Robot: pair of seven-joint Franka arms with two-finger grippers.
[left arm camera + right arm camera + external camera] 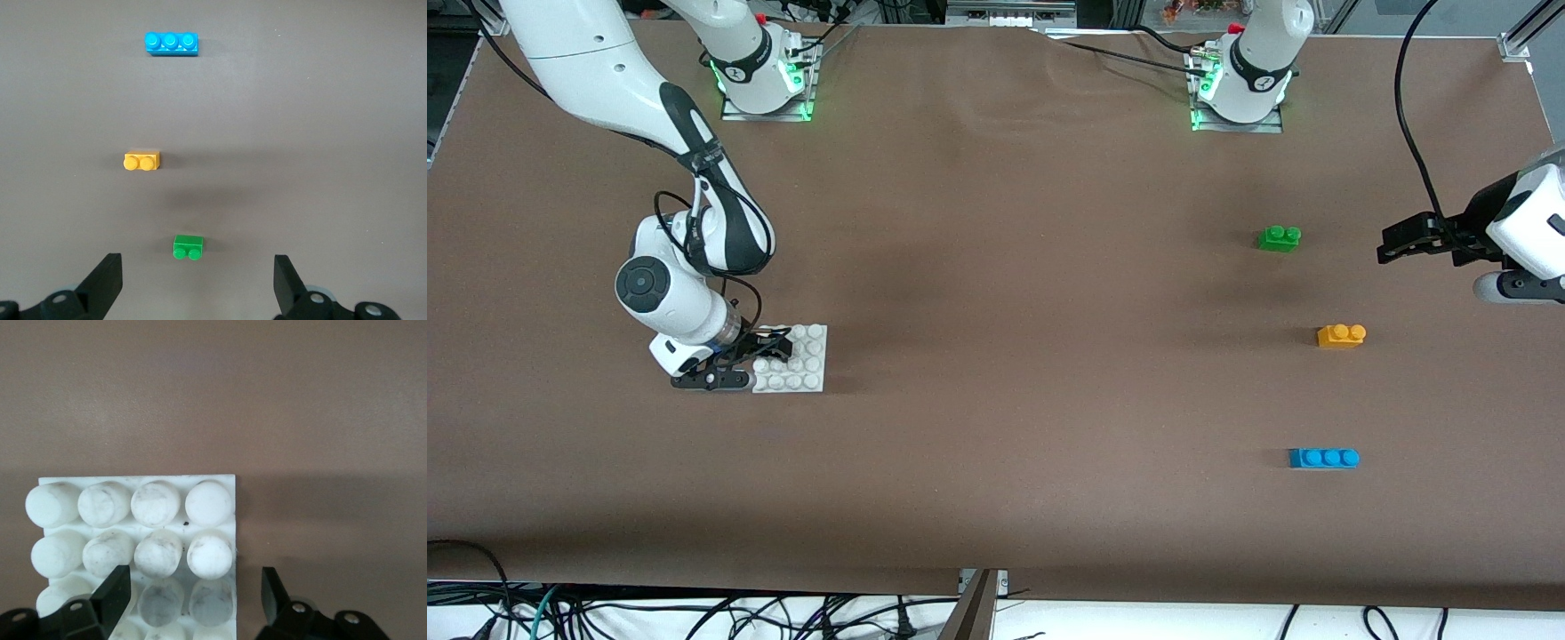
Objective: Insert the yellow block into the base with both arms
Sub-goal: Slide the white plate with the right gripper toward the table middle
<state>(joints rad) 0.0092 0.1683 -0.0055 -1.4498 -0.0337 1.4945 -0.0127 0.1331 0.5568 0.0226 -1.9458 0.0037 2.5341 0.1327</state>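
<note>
The yellow block lies on the table toward the left arm's end, between the green brick and the blue brick; it also shows in the left wrist view. The white studded base lies flat toward the right arm's end. My right gripper is open and low at the base's edge. In the right wrist view the base runs under it, with one finger over the studs and the other over bare table. My left gripper is open and empty, up over the table; the left wrist view shows it as well.
A green two-stud brick lies farther from the front camera than the yellow block, and shows close to my left gripper in the left wrist view. A blue three-stud brick lies nearer to that camera. Brown cloth covers the table.
</note>
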